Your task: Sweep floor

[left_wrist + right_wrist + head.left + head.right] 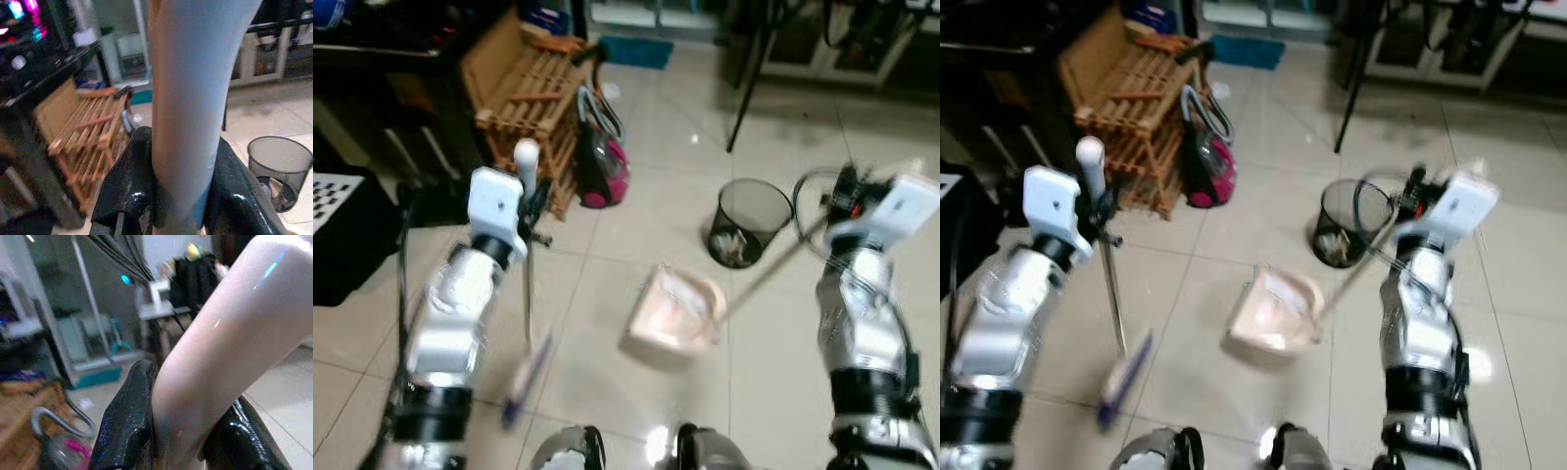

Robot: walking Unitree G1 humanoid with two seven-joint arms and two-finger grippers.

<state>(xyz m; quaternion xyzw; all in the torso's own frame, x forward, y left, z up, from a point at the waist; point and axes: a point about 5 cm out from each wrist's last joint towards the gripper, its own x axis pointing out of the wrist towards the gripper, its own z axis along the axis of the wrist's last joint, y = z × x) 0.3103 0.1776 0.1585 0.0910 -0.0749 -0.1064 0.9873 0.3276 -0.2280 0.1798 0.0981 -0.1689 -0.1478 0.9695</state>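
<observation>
My left gripper [536, 201] is shut on the white handle of a broom [526, 159], held upright at the left. Its thin shaft runs down to a blurred blue brush head [528, 378] near the floor. In the left wrist view the black fingers [128, 182] clamp the pale handle [188, 98] from both sides. My right gripper [843, 196] is shut on the long handle [771, 271] of a pale pink dustpan [674, 311], which is held just above the tiles ahead of my feet. In the right wrist view the fingers [128, 423] close around that handle's white grip [220, 338].
A black mesh waste bin [751, 222] with scraps inside stands just beyond the dustpan. A magenta vacuum cleaner [603, 166] leans by a wooden rack [523, 95] at the back left. A dark tripod leg [748, 88] and a teal mat [636, 51] lie farther back.
</observation>
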